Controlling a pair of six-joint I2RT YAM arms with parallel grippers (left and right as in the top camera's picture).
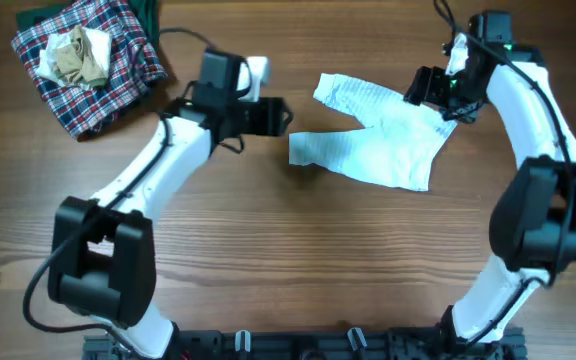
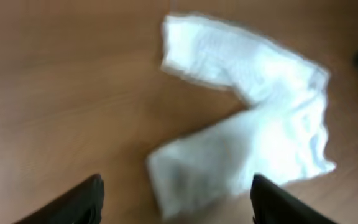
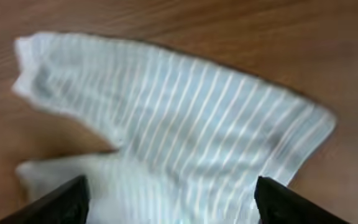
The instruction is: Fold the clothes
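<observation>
A small pair of pale trousers (image 1: 378,140), soft knit with thin stripes, is lying flat on the wood-grain worktop (image 1: 298,260) toward 2 o'clock, its two legs spreading in a V toward 9 and 10 o'clock. The left claw (image 1: 280,117) is hovering released just beside the lower cuff, and the right claw (image 1: 420,92) is hanging released, fingers spread, over the trousers' 1 o'clock edge. At 10 o'clock a crumpled plaid cloth (image 1: 118,75) is lying heaped with a wrinkled beige cloth (image 1: 80,55) on top.
</observation>
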